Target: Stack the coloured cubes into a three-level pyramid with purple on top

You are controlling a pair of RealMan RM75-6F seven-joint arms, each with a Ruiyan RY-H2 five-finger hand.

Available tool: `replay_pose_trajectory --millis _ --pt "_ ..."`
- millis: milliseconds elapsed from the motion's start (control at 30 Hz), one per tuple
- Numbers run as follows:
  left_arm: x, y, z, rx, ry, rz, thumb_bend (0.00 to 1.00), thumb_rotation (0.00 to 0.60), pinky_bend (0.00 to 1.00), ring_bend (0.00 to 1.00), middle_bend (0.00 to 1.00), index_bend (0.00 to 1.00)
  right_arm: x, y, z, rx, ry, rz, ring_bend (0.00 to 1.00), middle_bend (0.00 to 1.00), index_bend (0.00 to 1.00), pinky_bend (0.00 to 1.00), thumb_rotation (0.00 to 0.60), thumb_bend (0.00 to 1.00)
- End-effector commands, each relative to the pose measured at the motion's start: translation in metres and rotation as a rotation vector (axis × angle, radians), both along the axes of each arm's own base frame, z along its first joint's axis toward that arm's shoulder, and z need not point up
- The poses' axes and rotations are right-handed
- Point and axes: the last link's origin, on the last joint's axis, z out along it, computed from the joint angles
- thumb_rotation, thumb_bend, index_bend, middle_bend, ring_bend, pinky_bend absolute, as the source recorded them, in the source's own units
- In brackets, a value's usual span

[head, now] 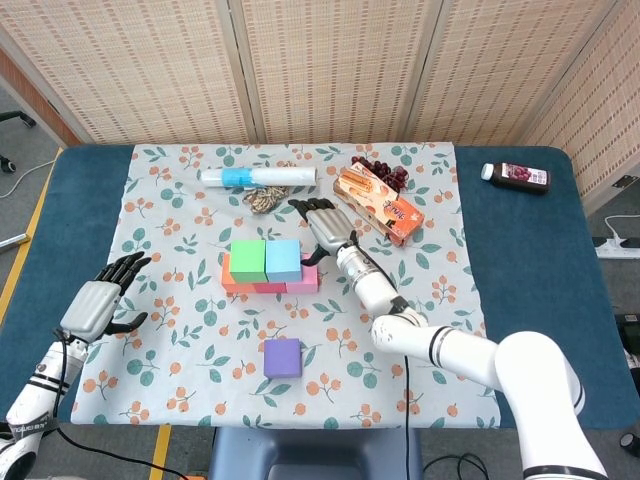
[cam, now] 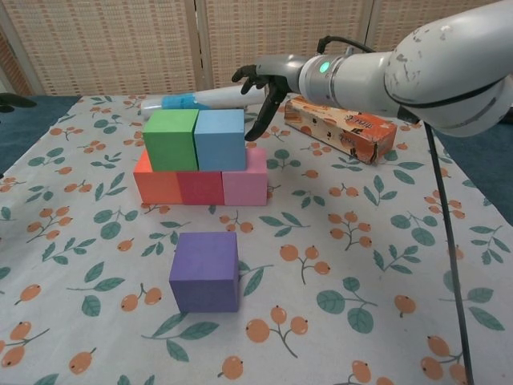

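Observation:
Three cubes form a bottom row: orange (cam: 156, 182), red (cam: 200, 186) and pink (cam: 245, 180). On them stand a green cube (head: 247, 260) (cam: 171, 139) and a blue cube (head: 283, 259) (cam: 220, 138). The purple cube (head: 282, 357) (cam: 205, 270) lies alone on the cloth, nearer the front edge. My right hand (head: 325, 229) (cam: 268, 84) hovers open just right of the blue cube, fingers spread and pointing left, holding nothing. My left hand (head: 98, 304) hovers open at the table's left side, far from the cubes.
Behind the stack lie a white tube with a blue band (head: 258, 177) and a coil of rope (head: 264, 199). An orange snack box (head: 378, 204) (cam: 341, 127) and dark grapes (head: 381, 172) sit at the back right. A dark bottle (head: 516, 176) lies far right.

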Motion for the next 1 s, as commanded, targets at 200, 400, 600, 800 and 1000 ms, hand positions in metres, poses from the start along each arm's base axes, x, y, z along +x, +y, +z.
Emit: replay_pose_trajectory --millis 200,400,600,800,1000 --pt "-0.001 -0.0002 -0.0005 -0.004 0.003 0.001 0.32 0.6 0.13 0.0 0.0 0.03 0.0003 0.0009 -0.0007 0.0 0.007 0.003 0.0 0.08 0.0 0.0 0.6 0.0" --pt "0.0003 0.0006 -0.0006 0.0 -0.001 -0.004 0.32 0.6 0.13 0.0 0.0 0.03 0.0008 0.0019 0.0002 -0.001 0.007 0.004 0.0 0.08 0.0 0.0 0.6 0.0" --pt "0.0 0.0 -0.0004 0.001 0.0 -0.004 0.32 0.6 0.13 0.0 0.0 0.03 0.0021 0.0017 -0.0002 -0.002 0.008 0.004 0.0 0.08 0.0 0.0 0.6 0.0" --pt "-0.001 -0.0008 -0.0003 0.0 -0.001 -0.002 0.32 0.6 0.13 0.0 0.0 0.03 0.003 0.0027 -0.0017 0.001 0.008 0.004 0.0 0.08 0.0 0.0 0.6 0.0" --pt "-0.0021 -0.0011 0.0002 0.001 0.001 0.0 0.32 0.6 0.13 0.0 0.0 0.03 0.0035 0.0029 -0.0025 0.0 0.012 0.004 0.0 0.08 0.0 0.0 0.6 0.0"
